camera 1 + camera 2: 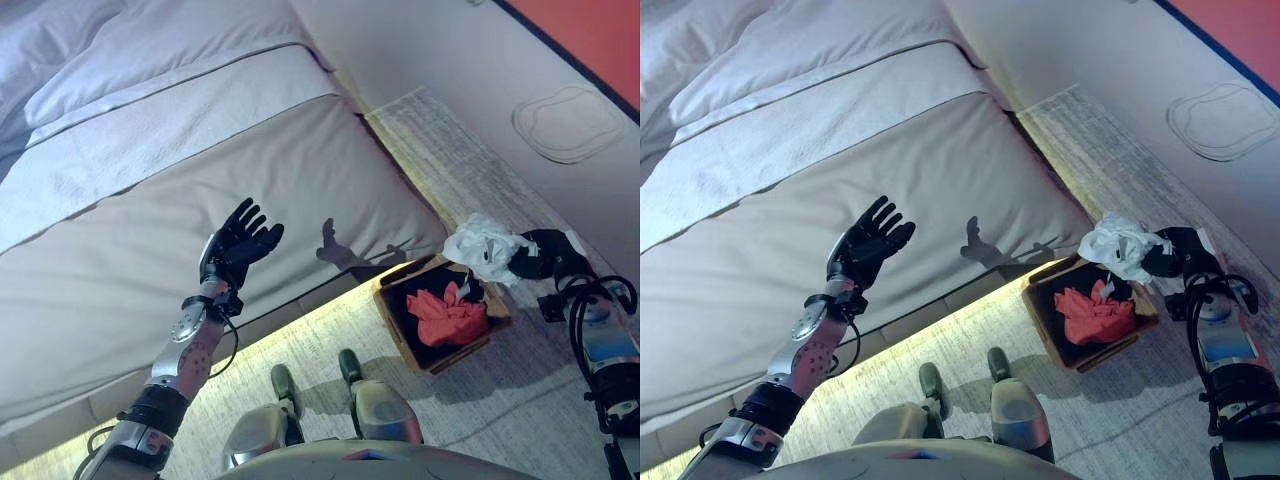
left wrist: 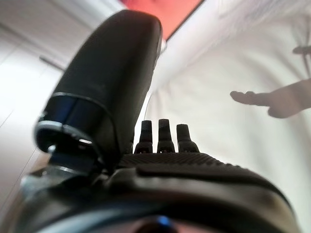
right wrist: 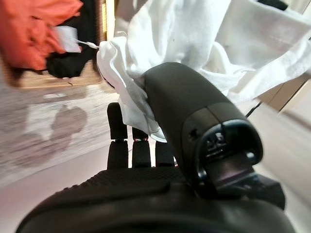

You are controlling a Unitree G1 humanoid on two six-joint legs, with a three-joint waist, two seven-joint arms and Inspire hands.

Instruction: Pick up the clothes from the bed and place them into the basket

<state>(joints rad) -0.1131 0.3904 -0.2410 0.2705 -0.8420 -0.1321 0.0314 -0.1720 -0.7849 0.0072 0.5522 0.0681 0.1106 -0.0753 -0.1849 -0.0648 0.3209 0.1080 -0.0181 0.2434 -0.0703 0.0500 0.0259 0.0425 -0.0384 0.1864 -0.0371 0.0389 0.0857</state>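
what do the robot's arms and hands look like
Both arms are silver-grey metal with black bands and joints. The left forearm has a perforated silver shell. Each ends in a dark, matte black robot hand: left, right. The wrist views show a bulky rounded black thumb and textured black palm.

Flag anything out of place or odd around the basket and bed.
Nothing stands out. The right robot hand grips a white garment above the basket, which holds an orange garment. The left robot hand hangs open over the bed.
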